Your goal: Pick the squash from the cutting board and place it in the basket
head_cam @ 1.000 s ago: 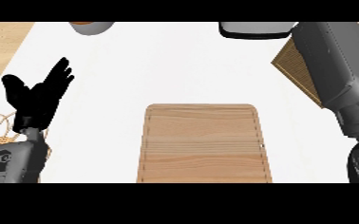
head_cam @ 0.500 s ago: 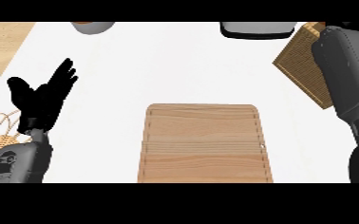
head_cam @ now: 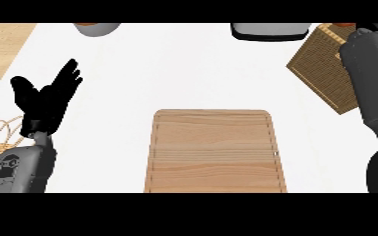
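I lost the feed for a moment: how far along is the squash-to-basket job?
Done, apparently: the cutting board carries no squash, so the pick looks finished. In hand: the right forearm stretches beside the basket at the right edge; its hand and what is likely the squash barely show at the top edge, so placement cannot be confirmed. The left hand rests open at the left. Left: confirm the squash is in the basket, then withdraw.

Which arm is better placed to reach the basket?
Right: its forearm overlaps the basket, while the left hand rests open at the left edge, across the cutting board.
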You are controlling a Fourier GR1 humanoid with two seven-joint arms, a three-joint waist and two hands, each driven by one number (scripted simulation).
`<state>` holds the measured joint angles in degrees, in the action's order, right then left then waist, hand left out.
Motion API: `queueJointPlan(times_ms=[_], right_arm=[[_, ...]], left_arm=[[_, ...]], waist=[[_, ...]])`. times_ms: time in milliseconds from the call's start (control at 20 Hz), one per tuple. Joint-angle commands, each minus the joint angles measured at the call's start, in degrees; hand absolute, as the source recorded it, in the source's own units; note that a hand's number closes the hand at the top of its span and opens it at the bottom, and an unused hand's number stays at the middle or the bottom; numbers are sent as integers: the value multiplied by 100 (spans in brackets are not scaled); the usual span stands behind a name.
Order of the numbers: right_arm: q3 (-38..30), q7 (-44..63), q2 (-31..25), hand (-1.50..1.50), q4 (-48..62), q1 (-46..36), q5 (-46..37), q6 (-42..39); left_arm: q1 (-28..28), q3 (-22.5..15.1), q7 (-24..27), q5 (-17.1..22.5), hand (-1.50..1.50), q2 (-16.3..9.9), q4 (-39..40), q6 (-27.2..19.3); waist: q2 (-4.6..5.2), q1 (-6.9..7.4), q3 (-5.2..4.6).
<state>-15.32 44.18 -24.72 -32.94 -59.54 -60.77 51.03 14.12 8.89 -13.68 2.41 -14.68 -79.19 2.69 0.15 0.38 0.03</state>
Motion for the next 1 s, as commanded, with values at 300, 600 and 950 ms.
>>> queueJointPlan(times_ms=[300, 600, 950], right_arm=[[-854, 45, -142, -150, -1876, 859, 888, 986], [-709, 155, 114, -150, -4274, 2699, 1660, -152], [-777, 271, 12, -150, -6647, 4937, 2719, -1240]], left_arm=[[-335, 232, -40, 169, 0, -199, -77, 168], [-431, 287, -132, 132, 0, -108, -267, -56], [-743, 267, 131, 134, 0, -32, -294, 31]], waist=[[-105, -223, -3], [-173, -443, -4], [-136, -469, -5]])
